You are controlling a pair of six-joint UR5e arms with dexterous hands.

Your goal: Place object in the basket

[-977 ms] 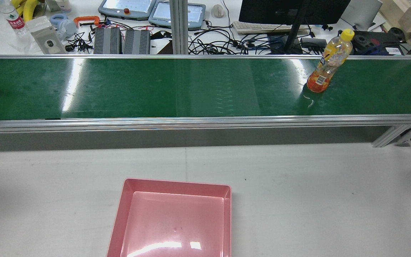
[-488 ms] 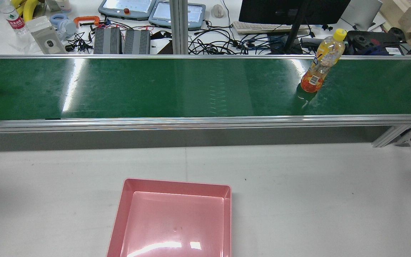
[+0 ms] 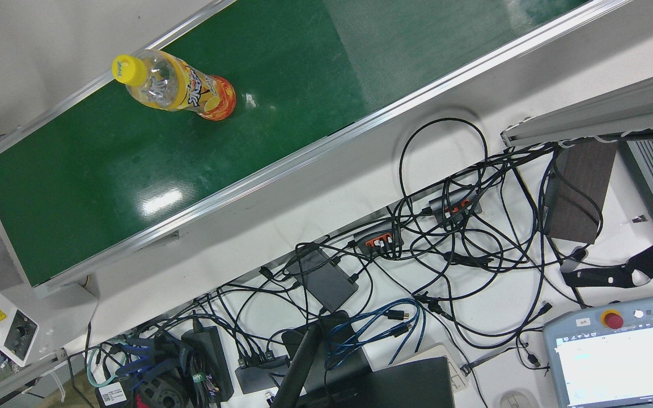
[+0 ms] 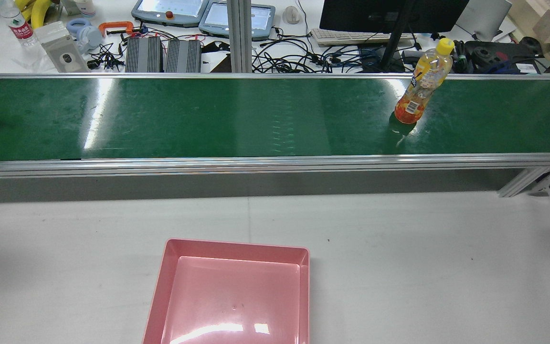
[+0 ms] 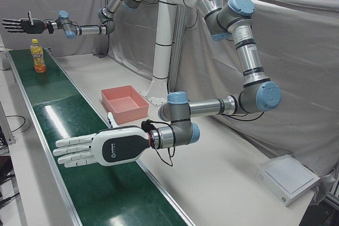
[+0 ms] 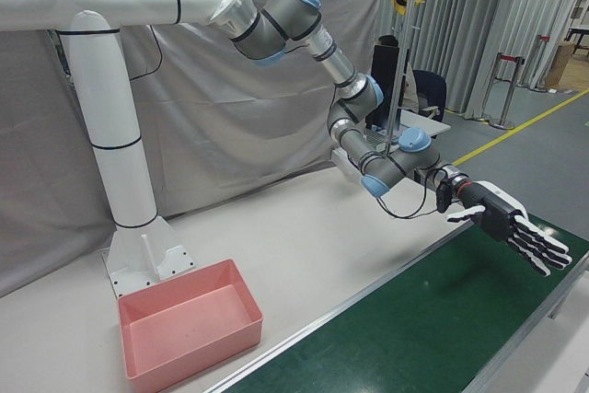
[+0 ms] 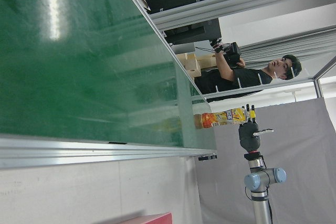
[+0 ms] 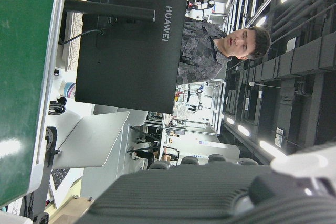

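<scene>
A: Where is the bottle (image 4: 420, 84) right now?

B: It stands upright on the green conveyor belt (image 4: 208, 117), toward the right end in the rear view, about midway across the belt's width. It has a yellow cap, clear upper body and an orange base. The front view shows it too (image 3: 174, 86), alone on the belt.

A: And the basket?

B: The pink basket (image 4: 160, 286) sits on the white tabletop (image 4: 423, 267), on the near side of the belt, well apart from the bottle. Nothing lies in it.

A: What are the hands doing?

B: The left robot hand (image 5: 92, 149) is held out flat over the belt in the left-front view, fingers straight and spread, holding nothing. The right robot hand (image 6: 515, 225) is likewise flat at the belt's far end in the left-front view, fingers extended and apart, empty.

A: Is either one near the bottle?

B: In the left-front view the right robot hand (image 5: 18, 24) hovers beyond the bottle (image 5: 37, 56) at the belt's far end, not touching it. The left robot hand is well apart from it, down the belt.

A: Anything else around?

B: Beyond the belt are tangled cables (image 3: 445, 238), a monitor (image 4: 389, 14) and teach pendants (image 4: 170, 10). A person (image 7: 247, 74) shows behind the belt in the left hand view.
</scene>
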